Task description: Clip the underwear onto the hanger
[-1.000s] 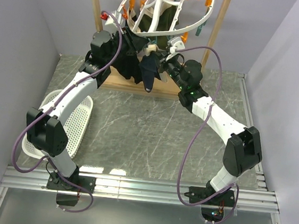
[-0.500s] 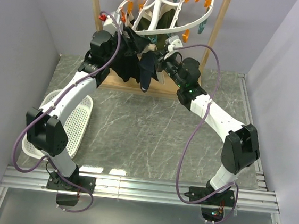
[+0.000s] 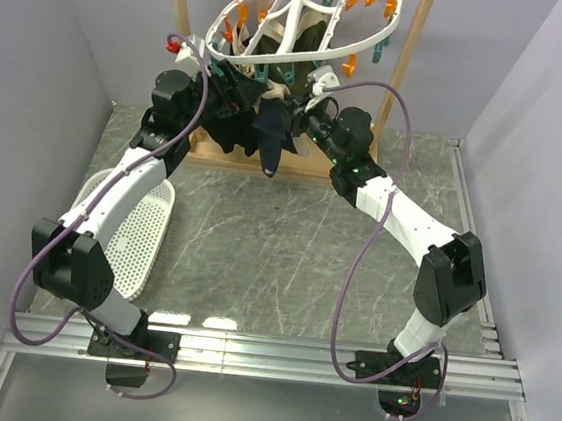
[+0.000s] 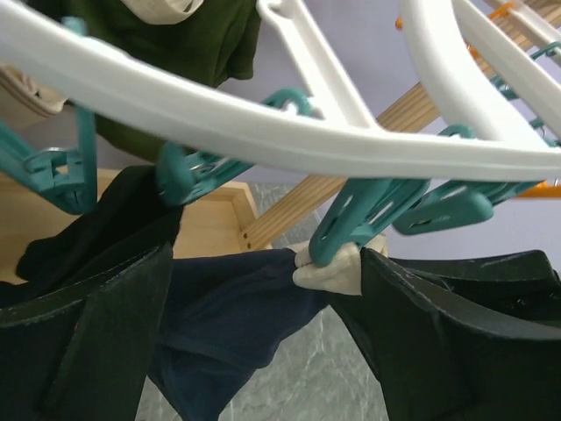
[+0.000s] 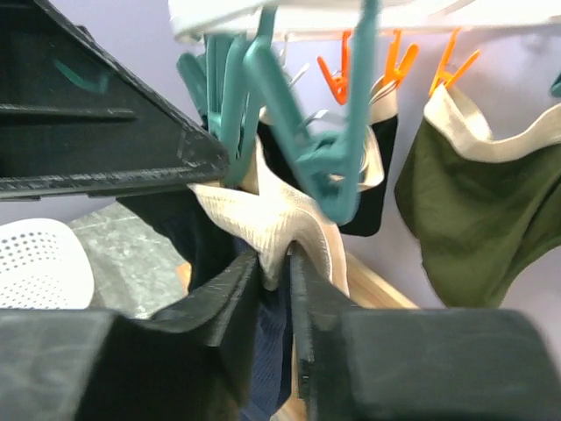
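The white hanger (image 3: 323, 52) hangs tilted inside the wooden frame, with orange and teal pegs around its rim (image 4: 263, 132). The navy underwear (image 3: 272, 134) dangles below its front edge. A teal peg (image 4: 351, 219) bites the beige waistband (image 4: 337, 272). My left gripper (image 4: 267, 263) is open wide, one finger on each side of the hanging underwear (image 4: 232, 307) and holding nothing. My right gripper (image 5: 273, 259) stands slightly open, a fold of the waistband (image 5: 254, 215) still lying between its fingers under another teal peg (image 5: 329, 175).
An olive-green garment (image 5: 473, 228) and a black one (image 5: 377, 167) are pegged further round the ring. The wooden frame (image 3: 176, 9) stands at the back. A white basket (image 3: 144, 226) sits on the table's left, beside the left arm.
My left gripper has opened and let go of the underwear, drawing back to the left. The right jaws have parted slightly. The hanger has swung a little up and left.
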Tool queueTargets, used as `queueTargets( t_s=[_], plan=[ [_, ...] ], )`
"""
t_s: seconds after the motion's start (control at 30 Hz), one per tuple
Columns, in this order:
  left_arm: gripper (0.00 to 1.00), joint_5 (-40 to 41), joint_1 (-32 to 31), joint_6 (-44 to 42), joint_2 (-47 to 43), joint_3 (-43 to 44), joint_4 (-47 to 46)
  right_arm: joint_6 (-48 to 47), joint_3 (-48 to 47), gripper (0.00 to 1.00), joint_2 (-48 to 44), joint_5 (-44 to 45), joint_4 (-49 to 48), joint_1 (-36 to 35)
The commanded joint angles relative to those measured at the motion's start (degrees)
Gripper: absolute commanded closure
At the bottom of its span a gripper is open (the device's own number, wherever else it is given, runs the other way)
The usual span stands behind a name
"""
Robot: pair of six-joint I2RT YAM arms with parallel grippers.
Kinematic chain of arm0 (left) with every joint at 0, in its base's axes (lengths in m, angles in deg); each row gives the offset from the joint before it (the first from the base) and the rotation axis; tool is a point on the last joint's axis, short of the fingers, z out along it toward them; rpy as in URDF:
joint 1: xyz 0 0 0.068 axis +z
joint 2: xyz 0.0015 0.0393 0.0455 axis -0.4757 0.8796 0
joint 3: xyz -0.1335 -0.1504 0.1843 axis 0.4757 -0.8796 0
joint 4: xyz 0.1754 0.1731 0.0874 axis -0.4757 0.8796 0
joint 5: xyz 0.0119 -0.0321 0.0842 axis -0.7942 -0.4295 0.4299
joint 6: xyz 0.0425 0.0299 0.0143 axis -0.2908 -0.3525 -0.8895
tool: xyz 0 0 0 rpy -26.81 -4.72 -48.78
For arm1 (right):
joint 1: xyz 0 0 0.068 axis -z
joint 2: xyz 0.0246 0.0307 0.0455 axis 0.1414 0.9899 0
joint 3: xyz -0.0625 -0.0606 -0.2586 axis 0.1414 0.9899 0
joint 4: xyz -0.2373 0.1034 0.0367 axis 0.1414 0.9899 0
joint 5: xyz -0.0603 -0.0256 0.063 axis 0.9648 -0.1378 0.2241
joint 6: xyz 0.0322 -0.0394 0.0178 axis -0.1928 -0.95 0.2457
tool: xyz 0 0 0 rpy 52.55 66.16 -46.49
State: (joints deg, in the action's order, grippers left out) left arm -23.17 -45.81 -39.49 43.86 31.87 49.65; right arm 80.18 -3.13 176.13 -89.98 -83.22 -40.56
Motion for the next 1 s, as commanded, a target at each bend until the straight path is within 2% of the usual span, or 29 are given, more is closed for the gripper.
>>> queueTargets(
  t_s=[0.0,0.13,0.2,0.6,0.8,0.97],
  plan=[
    [0.09,-1.40,0.80,-1.59,-3.58,-2.05,-0.23,0.87,1.70,0.71,-0.13,0.09,-2.20,-0.88],
    [0.05,-1.66,1.15,-3.26,-4.64,-2.58,1.70,1.05,3.46,0.57,-0.66,0.53,-2.03,-1.24],
    [0.04,-2.10,1.41,-3.79,-4.56,-2.85,2.05,1.05,4.51,0.53,-0.83,0.53,-1.77,-1.24],
    [0.01,-6.49,4.05,-7.66,-4.29,-3.90,1.44,0.96,12.24,0.45,-5.66,-0.35,-1.24,-1.06],
    [0.01,-9.57,4.49,-10.38,-5.96,-5.83,-1.37,3.41,16.99,0.41,-11.99,-2.81,0.60,-0.19],
    [0.01,-12.73,4.40,-14.33,-8.94,-7.24,-2.87,6.13,19.37,0.33,-18.67,-3.34,4.82,1.92]
  ],
)
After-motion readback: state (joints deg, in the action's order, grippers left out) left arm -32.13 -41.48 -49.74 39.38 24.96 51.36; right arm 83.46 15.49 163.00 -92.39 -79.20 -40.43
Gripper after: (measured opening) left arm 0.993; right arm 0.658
